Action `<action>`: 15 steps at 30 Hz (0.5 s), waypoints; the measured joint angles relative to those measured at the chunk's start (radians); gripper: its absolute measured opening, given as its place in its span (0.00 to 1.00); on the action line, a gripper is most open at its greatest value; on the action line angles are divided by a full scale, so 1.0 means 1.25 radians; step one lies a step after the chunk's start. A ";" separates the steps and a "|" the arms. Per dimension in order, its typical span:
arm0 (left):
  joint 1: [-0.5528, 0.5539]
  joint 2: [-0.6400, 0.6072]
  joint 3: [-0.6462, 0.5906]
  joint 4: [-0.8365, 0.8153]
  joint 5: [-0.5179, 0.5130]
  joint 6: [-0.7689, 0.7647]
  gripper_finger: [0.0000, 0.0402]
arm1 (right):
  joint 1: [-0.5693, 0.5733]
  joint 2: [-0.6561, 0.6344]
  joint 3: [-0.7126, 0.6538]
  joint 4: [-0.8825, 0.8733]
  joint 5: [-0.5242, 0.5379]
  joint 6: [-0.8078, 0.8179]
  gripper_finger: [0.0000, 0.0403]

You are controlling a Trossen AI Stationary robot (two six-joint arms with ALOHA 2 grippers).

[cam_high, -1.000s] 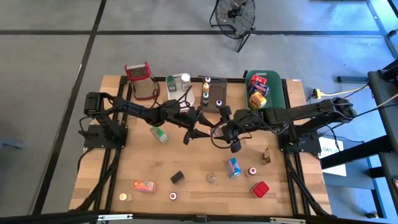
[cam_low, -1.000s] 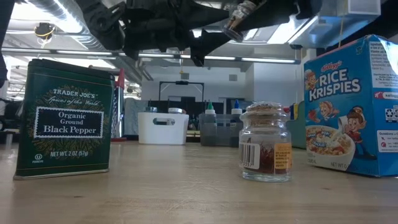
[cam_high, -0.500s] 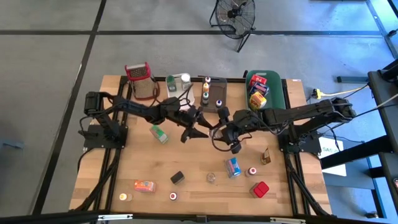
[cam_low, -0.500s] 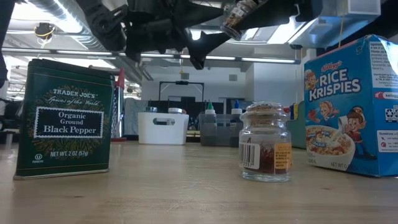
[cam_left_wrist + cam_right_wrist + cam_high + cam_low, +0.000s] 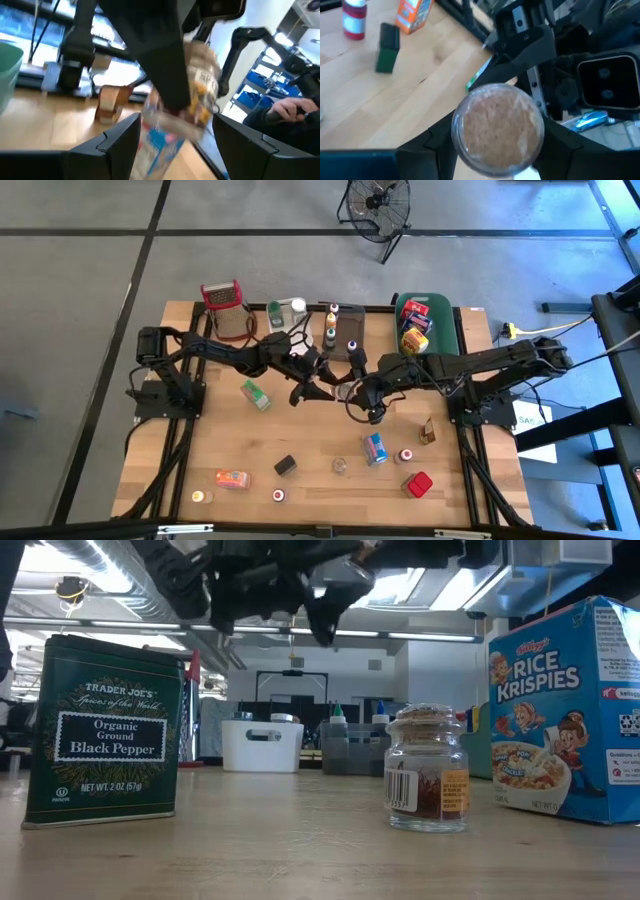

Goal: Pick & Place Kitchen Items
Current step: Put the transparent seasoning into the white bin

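Light wooden table, red-topped metal grater and green tub at far edge, black pepper tin, spice jar, Rice Krispies box, red box, orange box near front

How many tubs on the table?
3, all along the far edge: white tub toward the left arm's side, grey tub in the middle, green tub on the right arm's side. None appear hidden.

Grey concrete floor, black fan, ceiling strip lights.
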 joint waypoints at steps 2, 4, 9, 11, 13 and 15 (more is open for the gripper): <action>-0.004 0.000 0.016 0.002 -0.004 0.001 0.60 | 0.000 0.000 0.000 0.011 -0.002 -0.010 0.50; -0.008 0.000 0.025 0.002 -0.004 0.005 0.60 | 0.000 0.000 0.000 0.019 -0.003 -0.014 0.50; -0.013 0.000 0.029 0.005 -0.002 0.012 0.60 | 0.000 0.000 0.000 0.027 -0.002 -0.028 0.50; -0.013 0.000 0.029 0.006 0.003 0.011 0.60 | 0.000 0.000 0.000 0.030 0.007 -0.030 0.50; -0.013 0.005 0.030 0.011 0.005 0.012 0.60 | 0.000 0.001 0.000 0.032 0.018 -0.032 0.50; -0.014 0.011 0.031 0.011 0.007 0.008 0.60 | 0.000 0.001 0.000 0.034 0.021 -0.037 0.50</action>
